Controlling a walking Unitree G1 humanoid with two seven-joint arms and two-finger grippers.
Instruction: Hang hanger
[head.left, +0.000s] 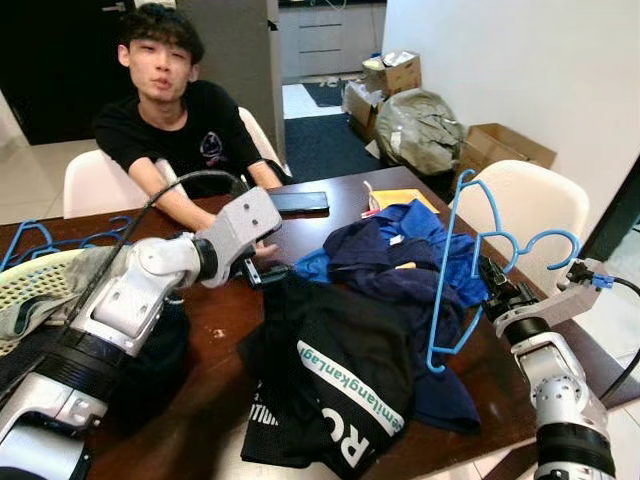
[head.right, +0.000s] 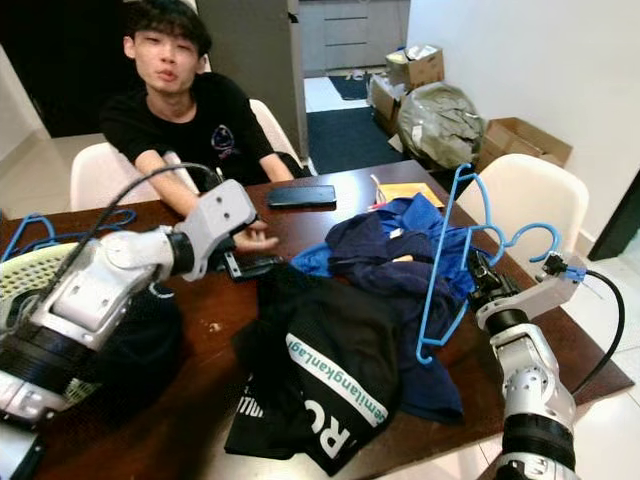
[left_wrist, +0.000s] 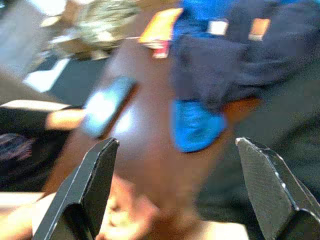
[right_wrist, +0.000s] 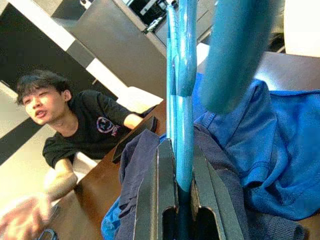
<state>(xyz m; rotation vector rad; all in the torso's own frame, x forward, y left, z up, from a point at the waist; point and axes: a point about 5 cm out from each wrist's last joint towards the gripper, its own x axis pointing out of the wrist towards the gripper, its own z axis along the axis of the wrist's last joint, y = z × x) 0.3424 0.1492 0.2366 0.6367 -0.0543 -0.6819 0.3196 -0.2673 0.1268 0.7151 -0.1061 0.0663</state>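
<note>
The right gripper (head.left: 497, 283) stands above the table's near right corner with its two black fingers (right_wrist: 165, 190) pressed together on a light blue hanger (head.left: 452, 270), which rises tilted above it, hook curling toward the white chair (head.left: 535, 205) just beyond. The right wrist view gives the grip itself: the hanger's thin blue bar runs straight up between the closed fingers, a detail the head views leave too small to read. Just to the left of that gripper lies a heap of clothes, a navy garment (head.left: 400, 275) over a bright blue shirt (head.left: 425, 225), with a black shirt with white lettering (head.left: 335, 385) nearer the robot. The left gripper (head.left: 262, 272) reaches over the brown table (head.left: 215, 340) near its middle, just in front of a person (head.left: 175, 110) in a black T-shirt seated across the table. In the blurred left wrist view its fingers (left_wrist: 92, 187) are spread wide with nothing between them, the person's hand (left_wrist: 125, 215) close beneath, and ahead of them lie a dark phone (head.left: 297, 201), the blue cloth and a yellow packet (left_wrist: 160, 27). The head views add what the wrist views miss: more blue hangers (head.left: 60, 243) and a pale mesh basket (head.left: 35, 280) far to the left of the left gripper, and cardboard boxes (head.left: 500, 145) on the floor beyond the right one.
</note>
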